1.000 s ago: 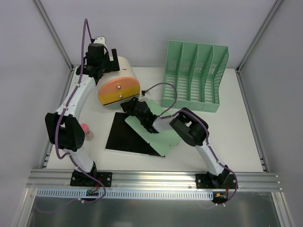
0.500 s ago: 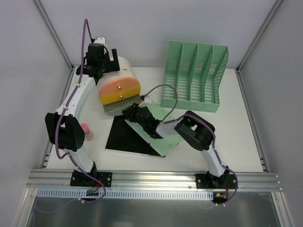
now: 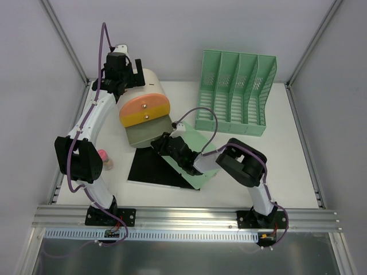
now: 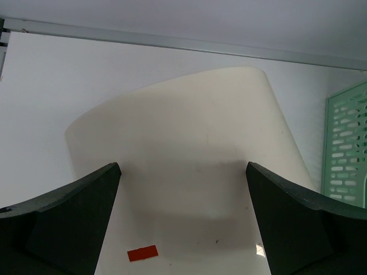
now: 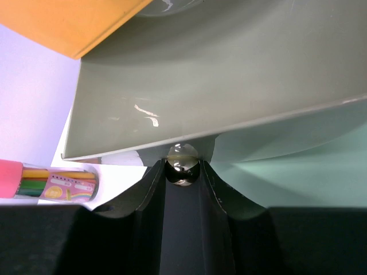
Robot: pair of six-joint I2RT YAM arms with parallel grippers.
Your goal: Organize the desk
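Observation:
A cream drawer box (image 3: pixel 150 86) with an orange and yellow front (image 3: pixel 143 112) stands at the back left of the white desk (image 3: pixel 287 172). Its grey bottom drawer (image 3: pixel 148 136) is slid out toward the front. My right gripper (image 3: pixel 162 143) is shut on the drawer's small round knob (image 5: pixel 182 168), with the grey drawer front (image 5: pixel 229 74) just above the fingers. My left gripper (image 3: pixel 135 71) is open at the box's back top. In the left wrist view its jaws (image 4: pixel 183 223) stand wide apart over the cream box (image 4: pixel 183 132).
A black sheet (image 3: pixel 152 166) and a mint green folder (image 3: pixel 200 166) lie under the right arm. A mint green file rack (image 3: pixel 235 91) stands at the back right. A pink-capped case of coloured pens (image 3: pixel 104 158) lies by the left arm and shows in the right wrist view (image 5: pixel 46 182).
The right gripper has drawn back toward the front with the knob in it, and the grey drawer has slid out of the box. The left arm has not moved.

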